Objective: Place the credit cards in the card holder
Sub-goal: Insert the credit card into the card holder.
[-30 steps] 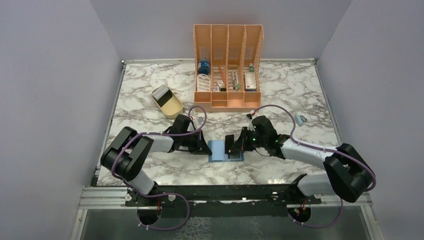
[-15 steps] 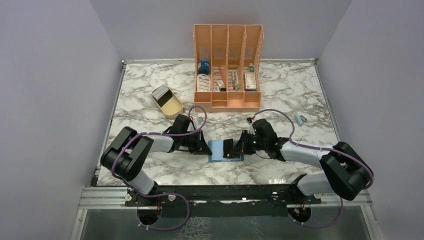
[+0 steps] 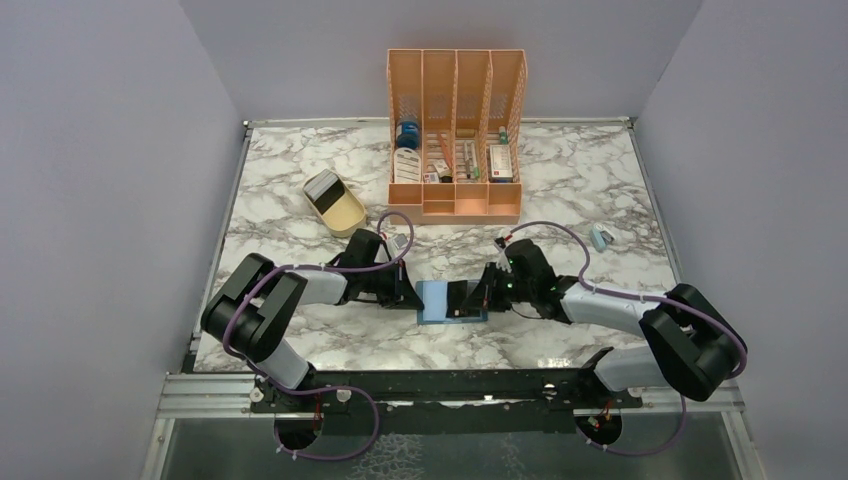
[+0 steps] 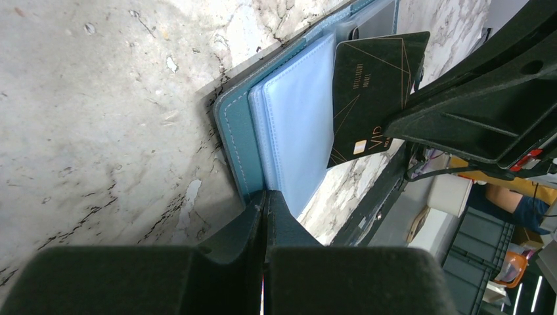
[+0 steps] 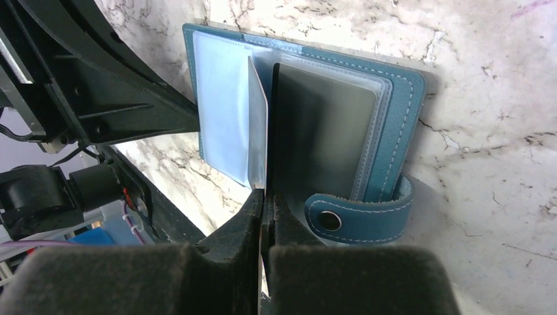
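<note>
Table point(image 3: 300, 250): white-and-grey marbled top, closed in by plain lilac walls on 3 sides
Card holder point(image 3: 432, 303): teal-blue wallet lying open and flat near the table's 6 o'clock edge, between the 2 grippers; pale blue clear leaves on its 9 o'clock half, a dark grey pocket under clear plastic on its 3 o'clock half
Snap tab point(image 5: 355, 220): teal strap with a metal stud, curling off the cover's edge just beside the right fingers
Left gripper point(image 4: 265, 193): jaws fully closed, tips set against the holder's 9 o'clock edge where cover and leaves meet; whether a leaf is nipped between them cannot be told
Right gripper point(image 5: 264, 193): jaws narrowed to a pinch on 1 edge of the black card
Black card point(image 4: 371, 92): black face with thin gold lines and "VIP" lettering, pale back; held standing on edge over the holder's middle, between the pale leaves and the dark pocket
Tray point(image 3: 348, 213): shallow, beige, at 10 o'clock from the holder, well apart
Cards in the tray point(image 3: 322, 187): grey and dark flat pieces at the tray's 10 o'clock end, too small to read
Desk organiser point(image 3: 457, 90): orange, 4 upright slots, at 12 o'clock, holding small boxes and bottles
Small blue object point(image 3: 600, 238): at 2 o'clock from the holder, too small to identify
</note>
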Motion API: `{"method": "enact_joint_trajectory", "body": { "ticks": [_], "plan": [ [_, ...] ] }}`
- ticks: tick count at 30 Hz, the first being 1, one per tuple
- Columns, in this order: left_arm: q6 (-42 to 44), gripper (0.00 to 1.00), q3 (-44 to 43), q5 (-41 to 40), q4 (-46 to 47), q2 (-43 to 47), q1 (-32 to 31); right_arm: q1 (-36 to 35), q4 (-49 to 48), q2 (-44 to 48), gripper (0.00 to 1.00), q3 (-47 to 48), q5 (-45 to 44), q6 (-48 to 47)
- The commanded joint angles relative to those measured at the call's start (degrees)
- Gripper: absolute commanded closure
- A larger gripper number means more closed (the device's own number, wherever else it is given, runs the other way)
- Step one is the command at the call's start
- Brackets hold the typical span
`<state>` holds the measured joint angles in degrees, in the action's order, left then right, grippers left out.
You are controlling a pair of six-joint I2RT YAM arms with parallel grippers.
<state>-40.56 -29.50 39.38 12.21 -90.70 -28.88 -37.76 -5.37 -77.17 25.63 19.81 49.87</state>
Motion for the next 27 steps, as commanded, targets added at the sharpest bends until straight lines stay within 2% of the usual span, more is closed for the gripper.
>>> {"method": "enact_joint_trajectory", "body": {
  "ticks": [1, 18, 27],
  "plan": [
    [1.8, 0.99, 0.0, -3.1, -2.7, -0.2, -0.3, 0.3, 3.3, 0.8, 0.99, -1.1, -1.1, -0.3],
    [2.9, 0.99, -1.2, -4.0, -5.0, -0.6, -0.3, 0.3, 5.3, 0.7, 0.99, -1.3, -3.1, 1.5],
    [3.0, 0.99, -0.8, -4.3, -5.2, -0.3, -0.5, 0.3, 3.0, -2.4, 0.99, -1.7, -0.6, 2.1]
  ]
}}
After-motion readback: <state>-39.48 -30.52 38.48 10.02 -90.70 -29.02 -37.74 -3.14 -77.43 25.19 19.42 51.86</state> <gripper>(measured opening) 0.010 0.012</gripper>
